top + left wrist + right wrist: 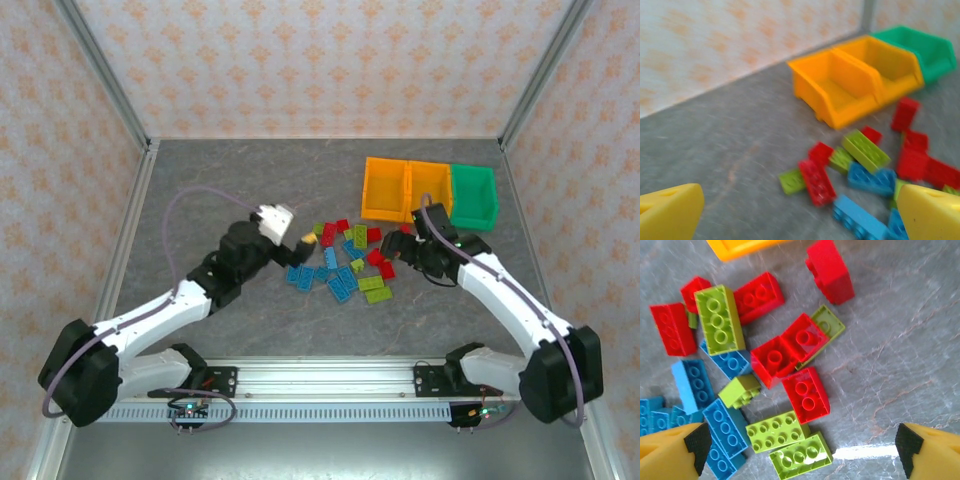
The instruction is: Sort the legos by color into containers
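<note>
Right tool point(802, 447) hangs with its jaws spread wide and empty over the right side of the legos point(765, 370), and the left tool point(800, 215), just as wide open and holding nothing, faces the same heap from the other side. All the legos lie loose on the worktop point(250, 180) in one tight cluster just in front of the bins point(428, 190). No brick shows inside any bin, so by my judgement the sorting is not yet begun. The main risk is the crowding. Under the right tool two red bricks point(790, 347) lie touching each other and partly over a green brick point(829, 324), with more red, green and blue pieces pressed close around them. Jaws closing from this width could trap two colours at once, or push a neighbour askew and spoil the grip. A second risk is the arms themselves: both tools point at one small heap from opposite sides, and if both go in together they could knock each other or scatter the bricks. A third is the bins: two are the same orange and neither matches red or blue, so one colour could end up split between them unless each bin is kept for a single colour throughout.
</note>
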Available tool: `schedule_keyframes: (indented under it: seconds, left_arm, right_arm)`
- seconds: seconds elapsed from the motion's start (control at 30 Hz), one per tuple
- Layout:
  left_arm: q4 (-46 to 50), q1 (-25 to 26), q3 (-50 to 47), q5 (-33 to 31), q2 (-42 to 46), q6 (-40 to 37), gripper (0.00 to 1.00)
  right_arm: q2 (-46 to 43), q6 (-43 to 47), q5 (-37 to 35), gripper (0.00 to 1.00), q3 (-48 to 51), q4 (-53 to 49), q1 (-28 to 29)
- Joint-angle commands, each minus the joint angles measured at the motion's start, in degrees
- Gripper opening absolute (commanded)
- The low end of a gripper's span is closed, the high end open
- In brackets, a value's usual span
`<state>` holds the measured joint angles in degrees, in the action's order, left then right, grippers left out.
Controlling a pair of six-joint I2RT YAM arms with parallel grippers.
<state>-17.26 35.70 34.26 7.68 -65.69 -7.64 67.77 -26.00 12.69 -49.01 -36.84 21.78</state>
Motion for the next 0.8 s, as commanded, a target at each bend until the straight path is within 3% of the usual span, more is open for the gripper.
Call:
schedule_keyframes:
  seconds: [0.0, 0.13, 0.3, 0.47, 0.57, 0.77]
  left_arm:
    - [0.8, 1.3, -1.9, 1.6, -2.0, -3.7, 1.00]
    - [-1.0, 1.4, -2.5, 0.9, -3.6, -2.9, 1.00]
    - [-1.3, 1.3, -3.0, -0.6, -3.8, -3.2, 1.00]
    - [-0.9, 1.3, -2.8, -0.5, -3.6, -3.1, 1.00]
    - [-0.9, 1.4, -2.7, -0.6, -4.1, -2.9, 1.00]
    - [-0.9, 1.4, -2.4, -1.2, -5.4, -2.8, 1.00]
  right_arm:
    - [4.5, -1.1, -1.5, 0.98, -1.2, -0.1, 0.1]
    - [10.5, 0.8, -10.2, 1.00, -3.1, 5.4, -2.4]
    - [18.9, 5.6, -7.3, 0.95, -8.1, 11.7, -6.2]
    - [27.0, 9.1, -3.2, 0.79, -14.8, 10.8, -7.6]
    - [29.6, 9.4, -5.2, 0.67, -16.3, 10.5, -7.6]
    - [30.3, 9.5, -6.9, 0.54, -14.9, 10.5, -7.7]
